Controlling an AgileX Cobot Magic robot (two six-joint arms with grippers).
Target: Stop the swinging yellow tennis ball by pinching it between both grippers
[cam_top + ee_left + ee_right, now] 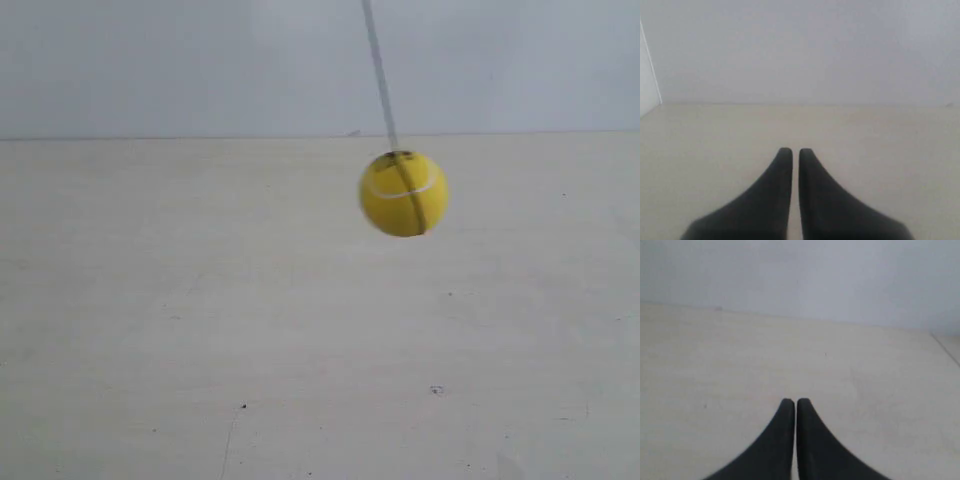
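Tabletop (200, 350) in pale beige fills most of every view, with a grey-white wall (150, 60) behind it. The left gripper (795, 151) is clenched on nothing, its two black pointed jaws drawn together to a thin slit over the table. The right gripper (795, 401) is the same, jaws all but touching and nothing between them. Neither gripper appears in the exterior view, and neither wrist view shows the ball, so I judge the task to be at its very start, the approach not yet made. The next move, as I read it, calls for bringing both arms up to the ball's height, one on each side of its path, and timing their closing-in so that it is caught between them.

The yellow tennis ball (402, 194) hangs clear of the table, right of centre in the exterior view, just below the line where table meets wall. It is bright yellow and slightly blurred. A thin dark string (378, 70) slants up from its top out of the picture and also runs down its face. A white curved seam (385, 192) crosses its upper half.
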